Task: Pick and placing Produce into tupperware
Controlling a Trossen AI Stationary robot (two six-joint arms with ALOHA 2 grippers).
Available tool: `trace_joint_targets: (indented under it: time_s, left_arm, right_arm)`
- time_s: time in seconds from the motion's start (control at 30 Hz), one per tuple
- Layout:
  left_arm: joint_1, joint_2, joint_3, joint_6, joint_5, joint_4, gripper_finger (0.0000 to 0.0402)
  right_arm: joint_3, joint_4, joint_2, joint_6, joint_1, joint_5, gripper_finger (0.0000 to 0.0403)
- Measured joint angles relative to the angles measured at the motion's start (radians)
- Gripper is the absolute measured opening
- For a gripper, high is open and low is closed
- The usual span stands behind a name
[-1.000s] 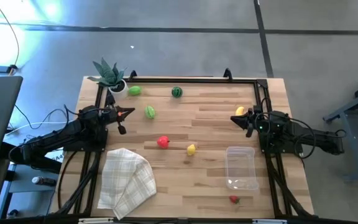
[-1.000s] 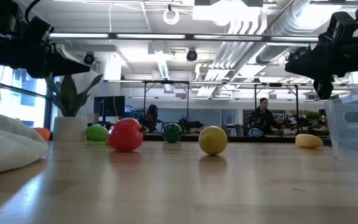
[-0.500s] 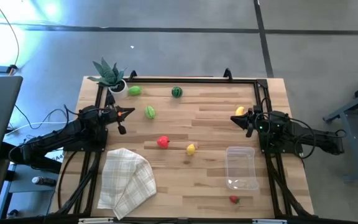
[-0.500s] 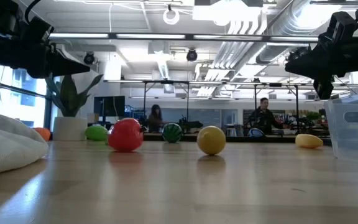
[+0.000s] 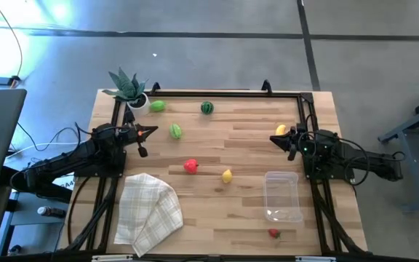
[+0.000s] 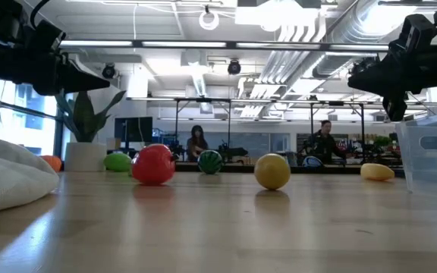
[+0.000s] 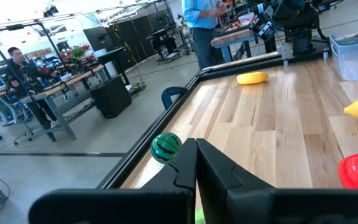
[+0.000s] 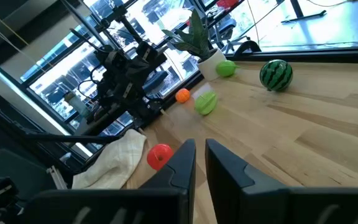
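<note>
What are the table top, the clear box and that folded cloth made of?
Table top: looks like pale wood planks, with visible grain and seams. Box: probably thin clear plastic, since the wood shows through it. Cloth: soft woven fabric, beige checked, lying in folds.

Eight produce pieces [image 5: 190, 167], one tupperware [image 5: 283, 196], one cloth [image 5: 148, 212], one plant [image 5: 127, 86].

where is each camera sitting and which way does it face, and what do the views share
High view: above the table, looking straight down; both arms show, left gripper and right gripper at the table's sides.
Low view: at tabletop height, looking level across into the room; both arms hang in at the top corners.
Left wrist view: on the left arm, looking across the table past its shut fingers.
Right wrist view: on the right arm, looking toward the left arm past its own near-shut fingers.
Shared: the striped dark green ball shows in all four.
</note>
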Motion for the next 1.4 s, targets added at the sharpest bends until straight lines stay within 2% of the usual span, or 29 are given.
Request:
trace_joint_targets:
  time_s: [0.17,0.33,0.4,0.63,0.83,0.93,1.1,1.17,1.27,1.33,1.4]
  left_arm:
    - [0.0,0.0,0.0,-0.02,0.001,0.0,0.0001]
    - [-0.001,0.0,0.0,-0.378,0.038,0.051,0.0001]
    - [-0.001,0.0,0.001,-0.473,0.052,0.084,0.0001]
    - [-0.001,0.0,0.001,-0.576,0.044,0.178,0.0001]
    - [-0.001,0.001,0.0,-0.742,0.061,0.214,0.0001]
    - [0.0,0.001,0.0,-0.727,0.094,0.409,0.0001]
    - [0.0,0.0,0.004,-0.59,0.105,0.936,0.0001]
    - [0.0,-0.001,0.03,-0.531,0.121,1.069,0.0001]
    - [0.0,-0.001,0.114,-0.469,0.203,1.065,0.0001]
    - [0.0,0.011,0.198,-0.431,0.281,0.937,0.0001]
    - [0.0,0.042,0.301,-0.385,0.347,0.725,0.0001]
  right_arm:
    - [0.0,0.0,0.0,0.0,0.0,0.0,0.0028]
    - [0.0,0.0,0.0,0.0,0.0,0.0,0.0028]
    - [0.0,0.001,0.0,0.0,0.0,0.0,0.0028]
    - [0.0,0.001,0.0,0.015,0.0,0.0,0.0028]
    - [0.0,0.003,0.0,0.189,0.0,0.011,0.0028]
    - [0.0,0.004,0.0,0.232,0.0,0.027,0.0028]
    - [0.0,0.004,0.0,0.265,0.0,0.027,0.0028]
    - [0.0,0.007,0.0,0.269,0.0,0.027,0.0028]
    - [-0.001,0.023,0.0,0.269,0.0,0.028,0.0028]
    - [-0.001,0.049,0.0,0.269,0.0,0.028,0.0028]
    - [-0.001,0.077,0.0,0.267,0.0,0.028,0.0028]
